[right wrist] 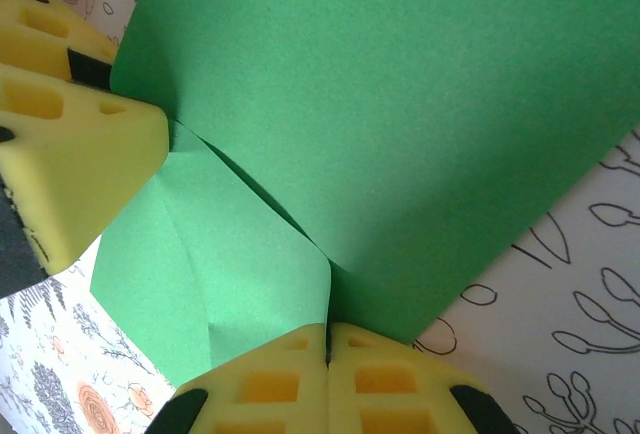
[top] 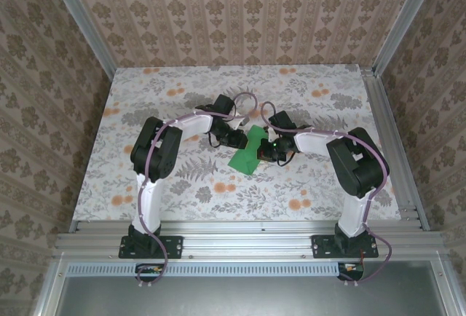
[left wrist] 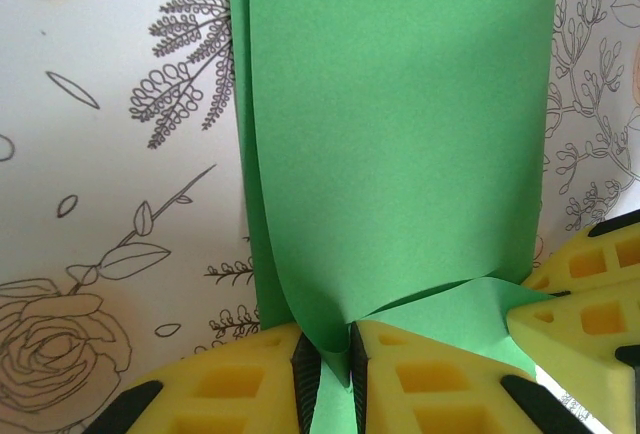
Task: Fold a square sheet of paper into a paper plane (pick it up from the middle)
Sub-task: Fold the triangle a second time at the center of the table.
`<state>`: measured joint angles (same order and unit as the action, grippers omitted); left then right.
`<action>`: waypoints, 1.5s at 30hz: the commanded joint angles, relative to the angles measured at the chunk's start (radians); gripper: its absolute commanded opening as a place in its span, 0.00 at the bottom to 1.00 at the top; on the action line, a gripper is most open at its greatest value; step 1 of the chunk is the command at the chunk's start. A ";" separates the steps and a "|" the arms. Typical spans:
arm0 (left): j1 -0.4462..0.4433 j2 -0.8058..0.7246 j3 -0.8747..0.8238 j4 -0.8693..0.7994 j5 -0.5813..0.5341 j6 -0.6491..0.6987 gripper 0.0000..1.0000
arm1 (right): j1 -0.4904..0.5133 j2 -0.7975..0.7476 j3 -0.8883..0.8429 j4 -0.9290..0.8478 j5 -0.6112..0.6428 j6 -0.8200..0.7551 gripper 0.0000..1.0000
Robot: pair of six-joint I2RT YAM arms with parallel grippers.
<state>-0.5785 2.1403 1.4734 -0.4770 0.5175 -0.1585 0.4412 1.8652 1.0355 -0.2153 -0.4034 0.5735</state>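
The square sheet of paper is bright green and creased, lying at mid-table between the two arms. In the left wrist view the paper runs away from me as a long doubled strip. My left gripper is shut on a curled fold at its near end, the jaws a sliver apart around the paper. In the right wrist view my right gripper is shut tight on a folded edge of the paper. From above, the left gripper and right gripper sit on either side of the sheet, nearly touching.
The floral tabletop extends all round the paper. Patterned walls close in the back and sides, with metal rails along the right edge and front. A yellow finger of the other gripper sits close to the right jaws.
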 commanded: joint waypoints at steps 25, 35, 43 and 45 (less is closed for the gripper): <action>0.018 0.069 -0.046 -0.005 -0.017 -0.022 0.26 | 0.014 0.025 0.008 0.005 0.058 -0.093 0.05; 0.058 -0.040 -0.038 0.008 0.011 -0.075 0.34 | 0.007 0.038 -0.009 -0.027 0.075 -0.114 0.04; 0.055 -0.147 -0.030 -0.048 -0.066 -0.096 0.40 | 0.005 0.030 -0.026 -0.021 0.073 -0.118 0.04; 0.050 -0.179 -0.039 -0.060 -0.085 -0.109 0.40 | 0.006 0.027 -0.026 -0.024 0.074 -0.120 0.04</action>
<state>-0.5243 2.0403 1.4506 -0.4927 0.4850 -0.2401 0.4515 1.8675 1.0328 -0.1810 -0.3721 0.4732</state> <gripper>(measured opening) 0.403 0.068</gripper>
